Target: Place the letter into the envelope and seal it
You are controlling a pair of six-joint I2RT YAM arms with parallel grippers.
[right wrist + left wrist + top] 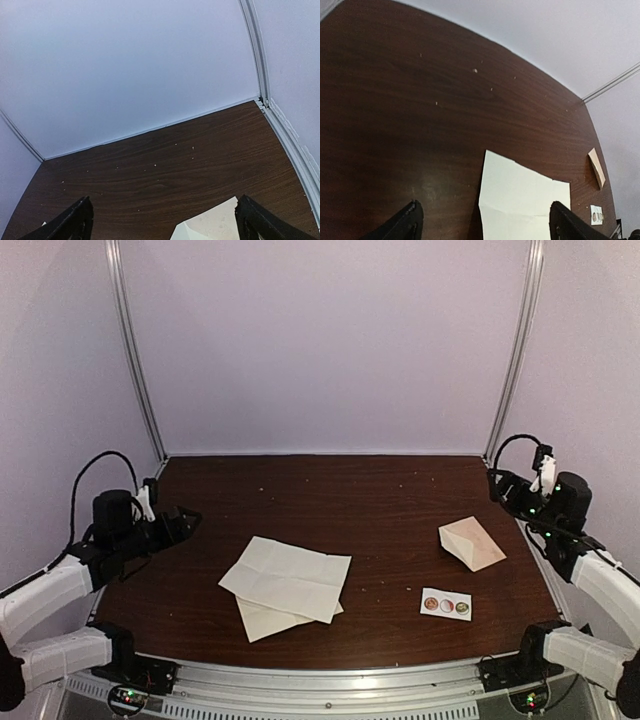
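White shells, black joints — left arm (50, 595), right arm (610, 585) — black cables (106, 453), black fingers (402, 225), green base lights (125, 698)

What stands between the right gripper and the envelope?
Nothing visible does. The right gripper is open near the right edge of the table, with only bare wood between it and the envelope. The sticker strip and the paper sheets lie away from that path.

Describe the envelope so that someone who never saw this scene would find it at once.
On the dark wooden table, look to the right half. The envelope lies flat there, just farther back than the white sticker strip. It is tan with a pointed end, and smaller than the creased whitish sheets lying centre-left.
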